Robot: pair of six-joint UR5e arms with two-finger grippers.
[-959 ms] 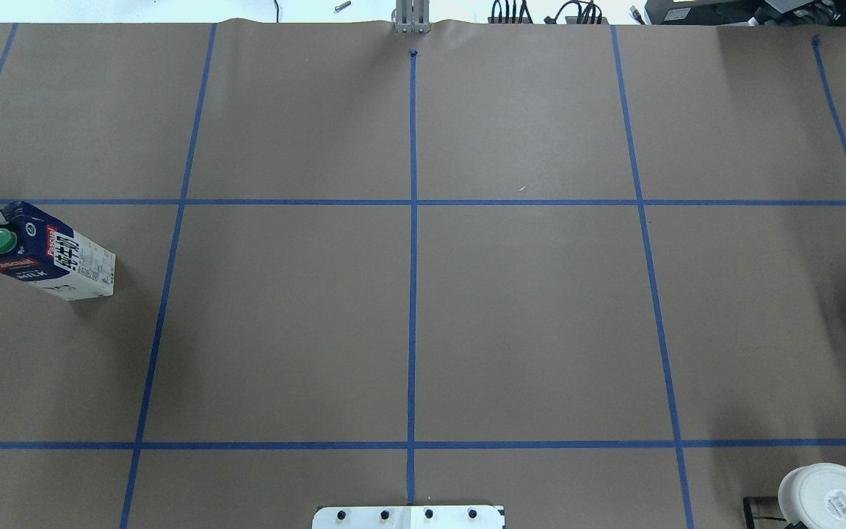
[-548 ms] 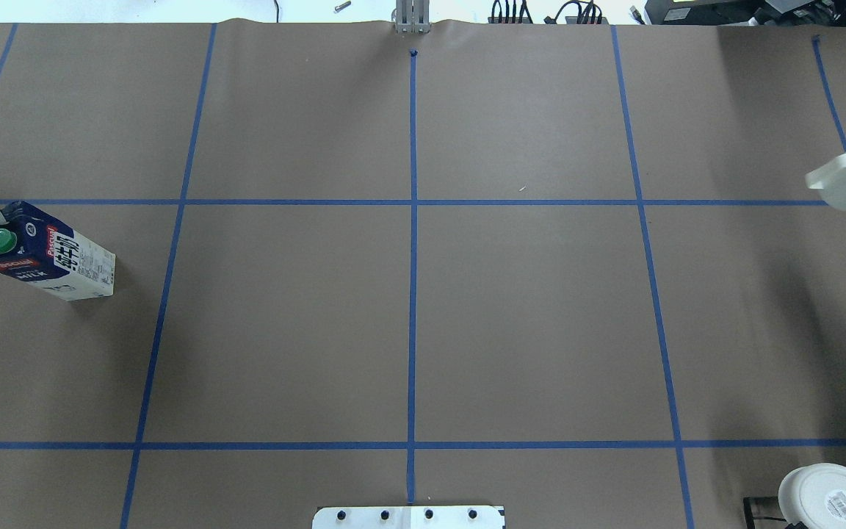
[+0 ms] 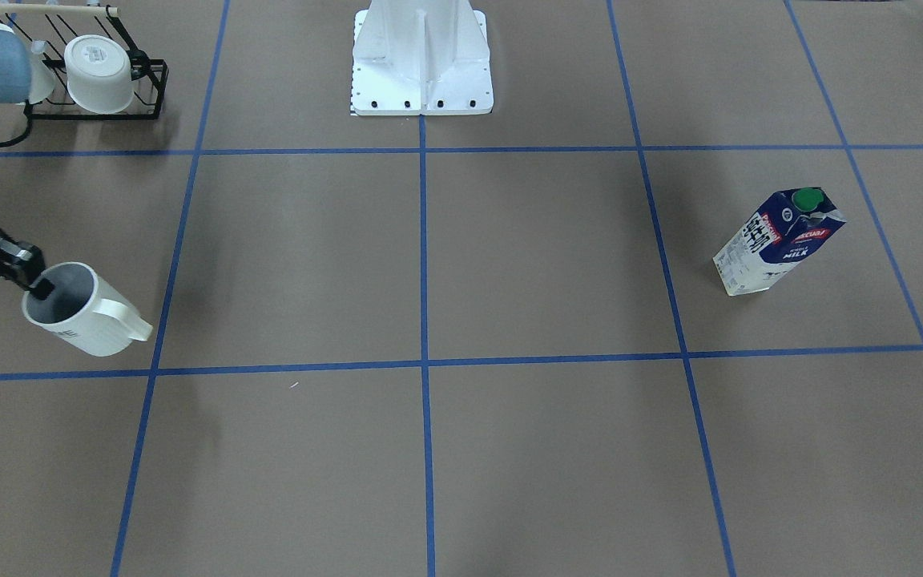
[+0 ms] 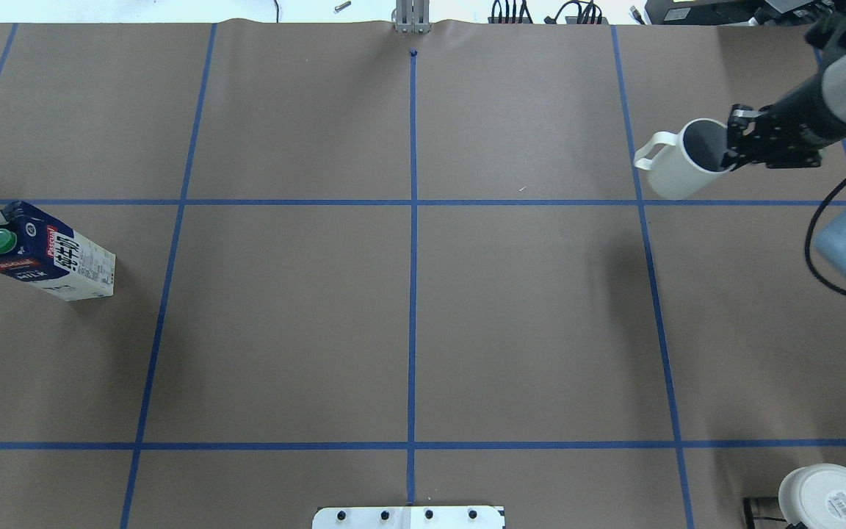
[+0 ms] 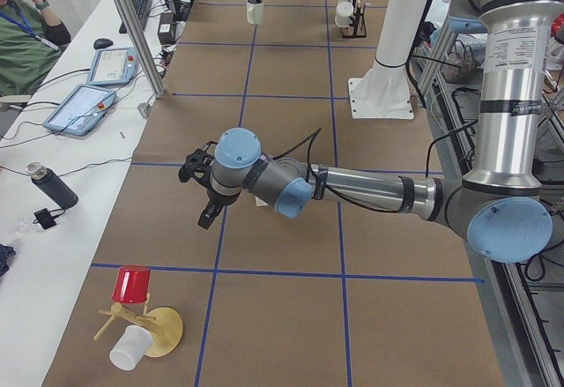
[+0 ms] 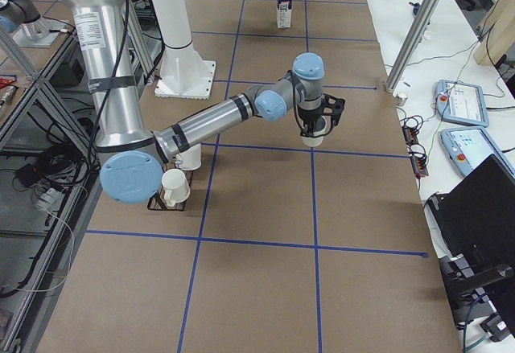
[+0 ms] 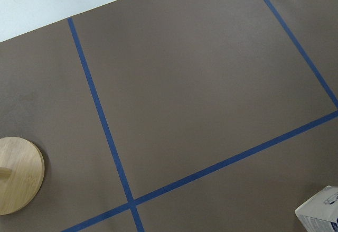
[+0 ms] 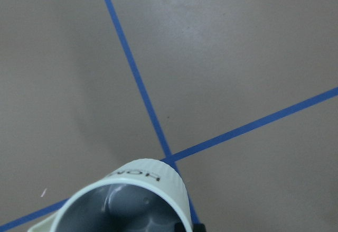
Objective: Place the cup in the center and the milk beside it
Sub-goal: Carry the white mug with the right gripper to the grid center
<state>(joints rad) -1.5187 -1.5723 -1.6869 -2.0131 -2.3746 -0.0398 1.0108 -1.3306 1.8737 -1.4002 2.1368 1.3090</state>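
- Overhead exterior: brown paper surface (image 4: 526,316), blue tape (image 4: 413,294) grid.
- Cup (image 4: 676,176) tilted, handle toward left edge; right gripper (image 4: 725,154) clamps its rim.
- Left gripper (image 5: 205,215): can't tell.

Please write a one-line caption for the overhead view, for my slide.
The right gripper holds the cup by its rim at the right; the milk stands far left.

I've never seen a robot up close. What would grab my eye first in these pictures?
The right gripper pinches the rim of the cup, a white mug with a grey inside, holding it in the air over the right side of the brown paper. Far off on the left side, the milk, a navy carton with a green cap, stands upright.
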